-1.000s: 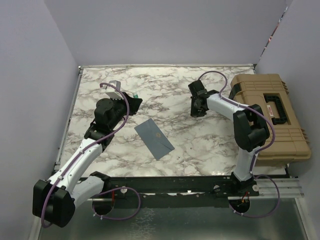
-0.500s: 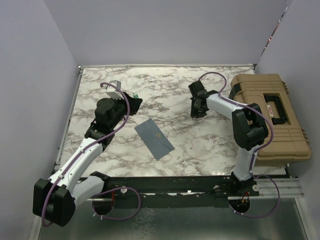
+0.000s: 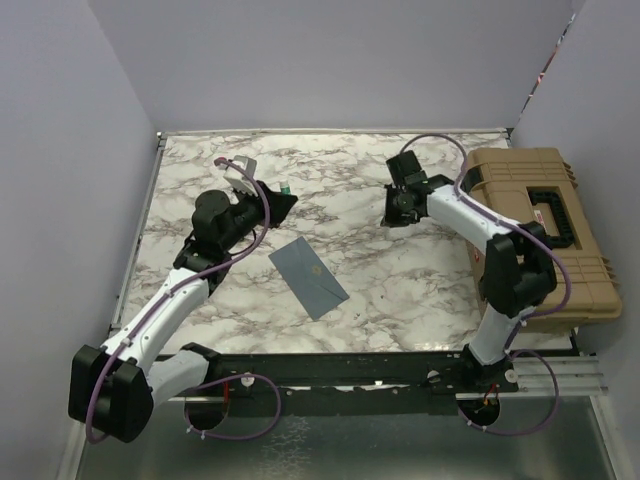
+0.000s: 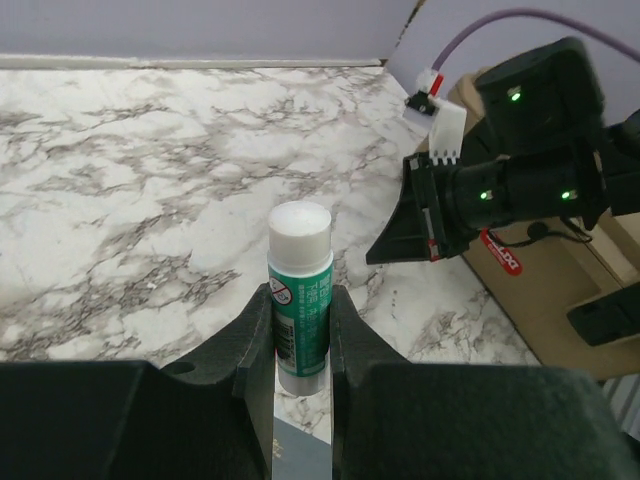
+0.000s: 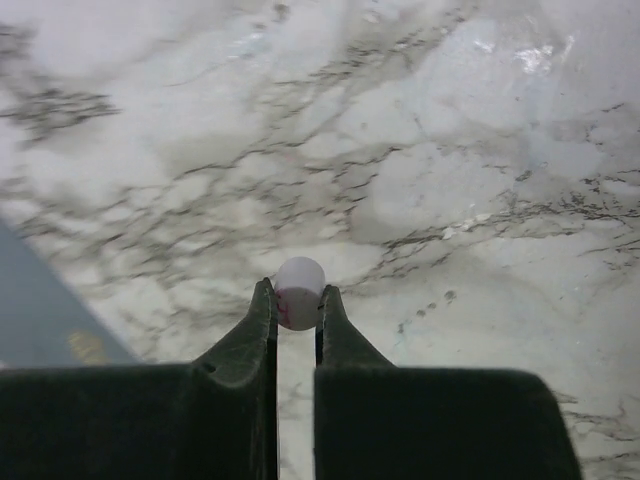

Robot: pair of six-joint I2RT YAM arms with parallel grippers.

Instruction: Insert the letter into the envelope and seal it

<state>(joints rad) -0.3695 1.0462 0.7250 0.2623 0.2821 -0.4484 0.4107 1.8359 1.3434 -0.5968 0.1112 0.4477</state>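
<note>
Both arms have shifted since a second ago: the left gripper (image 4: 300, 322) has swung out from beyond the envelope's far-left corner to beyond its far edge, and the right gripper (image 5: 297, 312) has drawn back a little from the envelope's far-right side while its jaws narrowed. The left one clamps a glue stick (image 4: 299, 300) by its green-labelled barrel, the white tip bare and pointing upwards. The right one pinches a small white round piece (image 5: 299, 284), probably the stick's cap.

The envelope (image 3: 308, 276) lies flat on the marble table (image 3: 400, 285), between the two arms and nearer their bases than either gripper. The letter shows in no view; it is presumably already inside. Whether the flap lies open I cannot tell.

Sealing seems to be the step in hand, with the glue about to be capped again. Next, the two grippers need to come together and put the cap back on the stick.
</note>
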